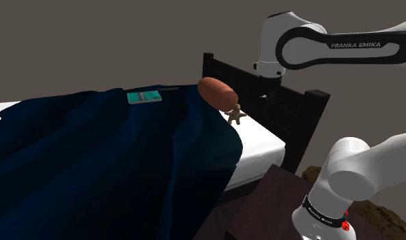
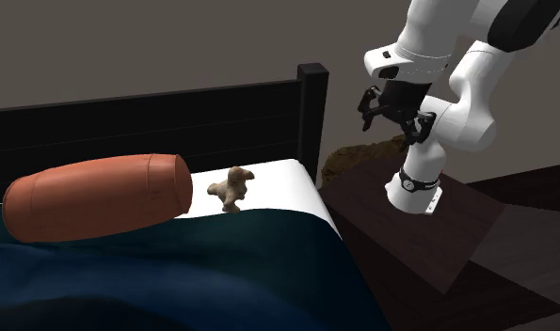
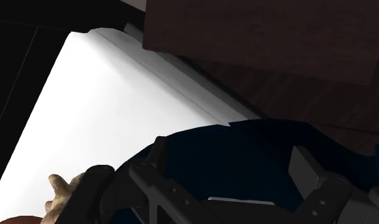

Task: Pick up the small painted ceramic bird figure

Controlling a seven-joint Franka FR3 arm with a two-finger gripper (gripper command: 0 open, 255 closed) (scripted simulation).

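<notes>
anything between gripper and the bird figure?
Second exterior view: only bare white sheet runs from the bird figure out to the sheet's edge; the gripper hangs in the air past that edge.

Wrist view: I see the bird figure (image 3: 59, 194) only in part, behind the gripper (image 3: 226, 159) and cut by the frame edge. Shoulder view: teal flat item (image 1: 144, 97) on the blanket (image 1: 92, 157), too small to identify.
</notes>
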